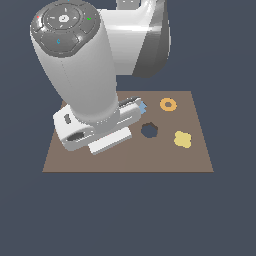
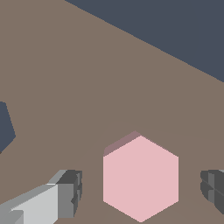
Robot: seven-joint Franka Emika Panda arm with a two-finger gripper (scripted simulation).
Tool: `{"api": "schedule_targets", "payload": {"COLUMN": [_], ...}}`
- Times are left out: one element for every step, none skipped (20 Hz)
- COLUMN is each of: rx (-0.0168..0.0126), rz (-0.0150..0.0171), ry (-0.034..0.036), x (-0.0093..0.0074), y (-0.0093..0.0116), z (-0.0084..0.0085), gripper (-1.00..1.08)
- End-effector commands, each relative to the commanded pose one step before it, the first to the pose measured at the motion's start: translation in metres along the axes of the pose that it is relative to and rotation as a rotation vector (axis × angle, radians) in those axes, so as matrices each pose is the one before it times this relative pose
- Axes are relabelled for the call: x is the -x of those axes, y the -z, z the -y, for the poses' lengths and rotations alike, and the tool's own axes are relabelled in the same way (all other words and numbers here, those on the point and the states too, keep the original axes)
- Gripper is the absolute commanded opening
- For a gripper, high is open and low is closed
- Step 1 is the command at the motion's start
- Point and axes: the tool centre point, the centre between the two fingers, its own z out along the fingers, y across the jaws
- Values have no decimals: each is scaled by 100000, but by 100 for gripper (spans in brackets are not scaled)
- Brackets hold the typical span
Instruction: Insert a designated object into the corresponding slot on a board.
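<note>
Pink block (image 2: 140, 177) — flat hexagon, lying on the brown board (image 2: 87, 87), centred between the fingers (image 2: 70, 192) of our tool (image 2: 142, 192). Tool released: jaws spread wide, gaps both sides, nothing gripped. We judge closing is next. Slot (image 1: 149, 130) — dark hole toward the exterior view's right of the tool; yellow piece (image 1: 182, 139) beyond.

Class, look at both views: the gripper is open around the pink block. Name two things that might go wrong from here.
1. The gripper fingers straddle the pink hexagonal block with gaps; closing off-centre might twist it.
2. The slot has a hexagonal outline, so a rotated block might jam on the board.
</note>
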Motion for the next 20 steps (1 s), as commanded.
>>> {"api": "schedule_targets", "payload": {"rx": [-10, 0, 0, 0, 0, 0, 34, 0, 0, 0, 0, 0, 0, 0, 0, 0, 0, 0, 0, 0], "rz": [29, 0, 0, 0, 0, 0, -59, 0, 0, 0, 0, 0, 0, 0, 0, 0, 0, 0, 0, 0], "ry": [-1, 0, 0, 0, 0, 0, -9, 0, 0, 0, 0, 0, 0, 0, 0, 0, 0, 0, 0, 0], "x": [5, -3, -4, -5, -4, -2, 5, 1, 1, 0, 0, 0, 0, 0, 0, 0, 0, 0, 0, 0], "y": [-57, -119, -199, -278, -358, -358, -233, -199, -120, -40, 0, 0, 0, 0, 0, 0, 0, 0, 0, 0], "z": [1, 1, 2, 4, 6, 7, 3, 5, 3, 1, 0, 0, 0, 0, 0, 0, 0, 0, 0, 0], "gripper": [100, 100, 100, 100, 100, 100, 100, 100, 100, 100, -100, -100, -100, -100, -100, -100, -100, -100, -100, -100]}}
